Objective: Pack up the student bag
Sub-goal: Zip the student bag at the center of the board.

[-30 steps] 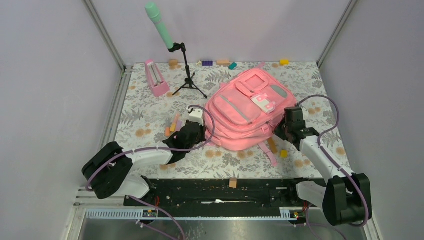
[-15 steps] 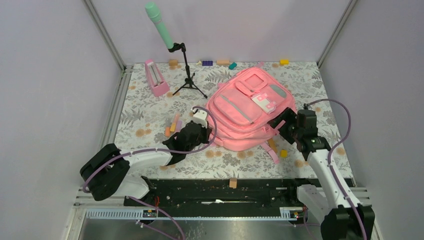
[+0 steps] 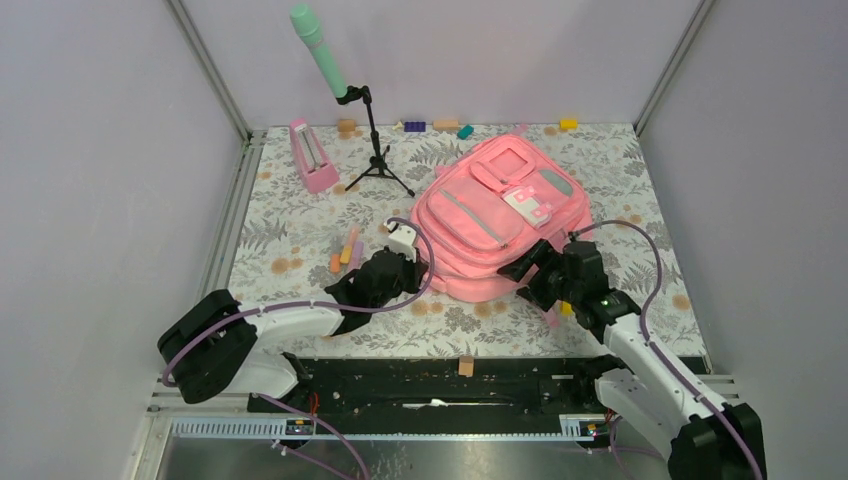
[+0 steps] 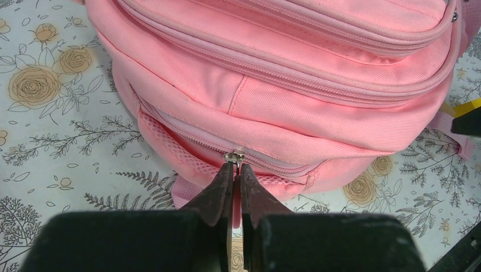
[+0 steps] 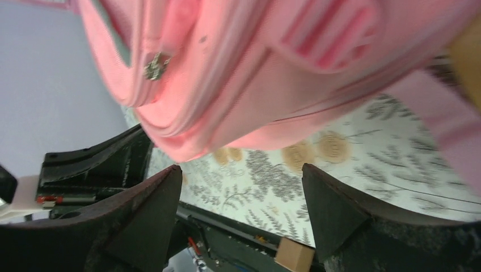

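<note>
At the far left of the floral-printed counter stands a small rigid pink metronome, pyramid-shaped. Just right of it is a black tripod stand holding a mint-green microphone tilted up to the left. Nearer, a few short orange, pink and purple sticks lie loose together.

The left end effector reaches from the near left to the bag's near-left side. Its two dark fingers are pressed together on a small metal zipper pull, which sits on the zip line above a strip of pink mesh.

The student bag is a soft pink woven-fabric backpack lying flat right of centre, front upward. It has stitched pockets, a grey strip across the front and a small white and pink card-like item on top. Its straps trail toward the near edge.

The right end effector is at the bag's near-right corner, its fingers spread wide apart with nothing between them. The right wrist view shows the bag's rounded edge above it and a second metal pull.

A small wooden block sits at the near edge, and coloured blocks line the far edge.
</note>
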`<act>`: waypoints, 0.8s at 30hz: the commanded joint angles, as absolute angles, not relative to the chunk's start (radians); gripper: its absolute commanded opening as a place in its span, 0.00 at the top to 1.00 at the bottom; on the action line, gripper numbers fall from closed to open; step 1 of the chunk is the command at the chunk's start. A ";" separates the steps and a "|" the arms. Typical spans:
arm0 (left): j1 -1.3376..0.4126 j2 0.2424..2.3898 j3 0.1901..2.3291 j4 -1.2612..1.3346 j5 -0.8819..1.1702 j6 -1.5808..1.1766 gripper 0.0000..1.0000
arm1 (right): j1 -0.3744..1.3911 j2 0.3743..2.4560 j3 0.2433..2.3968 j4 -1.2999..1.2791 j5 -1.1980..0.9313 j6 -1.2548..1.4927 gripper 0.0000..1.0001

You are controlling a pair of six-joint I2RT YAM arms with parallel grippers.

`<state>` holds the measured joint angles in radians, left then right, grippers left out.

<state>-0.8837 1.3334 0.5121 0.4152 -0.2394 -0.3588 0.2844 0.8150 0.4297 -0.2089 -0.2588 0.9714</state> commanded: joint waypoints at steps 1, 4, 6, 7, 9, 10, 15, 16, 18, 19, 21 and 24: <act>-0.893 1.296 0.506 0.491 -0.216 -0.368 1.00 | 0.409 0.853 0.431 0.038 -0.162 1.134 0.17; -0.893 1.298 0.509 0.485 -0.220 -0.361 1.00 | 0.466 0.871 0.453 0.076 -0.074 1.158 0.17; -0.894 1.298 0.511 0.483 -0.221 -0.358 1.00 | 0.479 0.910 0.474 0.084 -0.059 1.164 0.18; -0.893 1.299 0.512 0.483 -0.221 -0.355 1.00 | 0.486 0.936 0.479 0.091 -0.056 1.172 0.20; -0.892 1.299 0.517 0.481 -0.224 -0.356 1.00 | 0.505 0.973 0.475 0.122 -0.049 1.199 0.25; -0.894 1.299 0.520 0.477 -0.225 -0.356 1.00 | 0.514 0.986 0.469 0.141 -0.045 1.214 0.26; -0.893 1.292 0.528 0.466 -0.230 -0.355 1.00 | 0.577 1.009 0.454 0.147 0.007 1.259 0.27; -0.893 1.292 0.529 0.464 -0.230 -0.353 1.00 | 0.587 1.009 0.449 0.146 0.027 1.265 0.26; -0.894 1.292 0.531 0.462 -0.230 -0.353 1.00 | 0.599 1.013 0.439 0.152 0.054 1.272 0.26; -0.893 1.292 0.531 0.462 -0.230 -0.354 1.00 | 0.602 1.019 0.437 0.155 0.064 1.272 0.26; -0.894 1.292 0.531 0.462 -0.230 -0.354 1.00 | 0.604 1.042 0.442 0.164 0.081 1.263 0.27; -0.894 1.287 0.531 0.458 -0.234 -0.353 1.00 | 0.604 1.091 0.460 0.181 0.087 1.243 0.38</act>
<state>-0.8837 1.3281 0.5076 0.4118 -0.2405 -0.3584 0.5961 1.0416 0.4400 0.1287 0.0196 1.2476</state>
